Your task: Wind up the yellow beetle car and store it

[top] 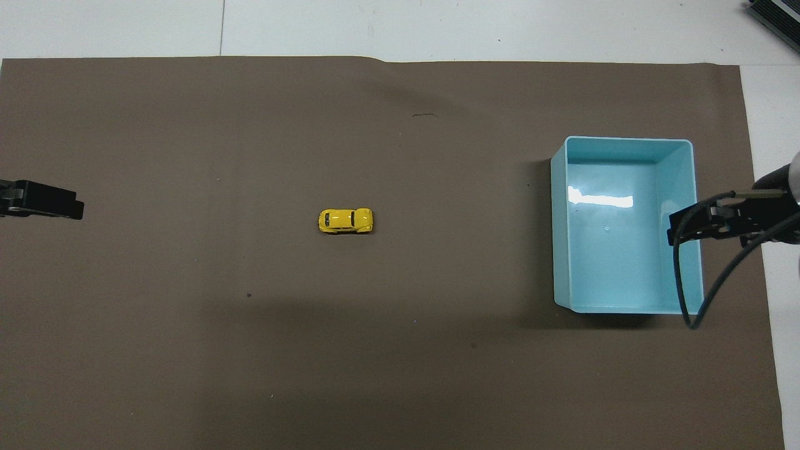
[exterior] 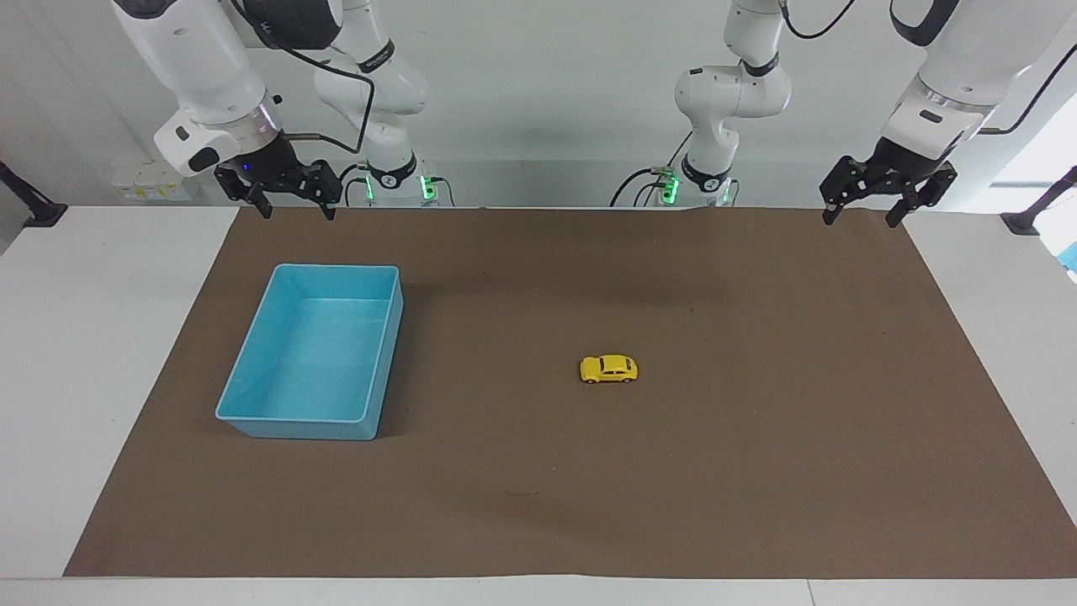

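The yellow beetle car (exterior: pixel 608 369) sits mid-bench on its wheels, well apart from the blue bin (exterior: pixel 252 417). Both fingers apart, empty: left gripper (exterior: pixel 865 205), right gripper (exterior: pixel 296 199). Looks light, rigid, glossy; you'd pinch its flanks
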Motion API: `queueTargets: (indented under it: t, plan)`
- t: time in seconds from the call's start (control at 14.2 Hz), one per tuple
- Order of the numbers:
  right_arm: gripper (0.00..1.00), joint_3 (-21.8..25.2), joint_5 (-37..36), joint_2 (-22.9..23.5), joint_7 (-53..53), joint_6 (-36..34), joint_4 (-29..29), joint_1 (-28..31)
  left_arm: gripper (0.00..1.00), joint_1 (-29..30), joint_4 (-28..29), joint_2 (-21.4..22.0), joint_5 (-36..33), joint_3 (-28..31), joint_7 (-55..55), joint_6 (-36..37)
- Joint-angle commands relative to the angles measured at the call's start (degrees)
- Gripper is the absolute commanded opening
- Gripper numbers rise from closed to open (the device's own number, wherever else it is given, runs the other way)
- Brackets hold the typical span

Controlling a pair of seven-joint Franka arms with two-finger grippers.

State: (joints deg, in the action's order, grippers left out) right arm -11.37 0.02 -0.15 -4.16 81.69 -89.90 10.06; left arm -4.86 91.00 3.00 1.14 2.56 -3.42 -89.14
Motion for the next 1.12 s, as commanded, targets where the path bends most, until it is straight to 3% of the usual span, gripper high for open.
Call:
queueTargets:
  t: [0.0, 0.84, 1.05]
  plan:
    - [1.0, -0.1, 1.2, -0.6, 1.1, 1.1, -0.9, 0.7, 1.0, 0.6, 0.8, 1.0, -0.3, -0.1, 0.1, -0.3]
    - [1.0, -0.1, 1.2, -0.6, 1.1, 1.1, -0.9, 0.7, 1.0, 0.4, 0.8, 1.0, -0.3, 0.0, 0.3, -0.1]
    - [1.0, -0.1, 1.2, -0.6, 1.1, 1.1, -0.9, 0.7, 1.0, -0.2, 1.5, 1.1, -0.3, -0.2, 6.4, 0.3]
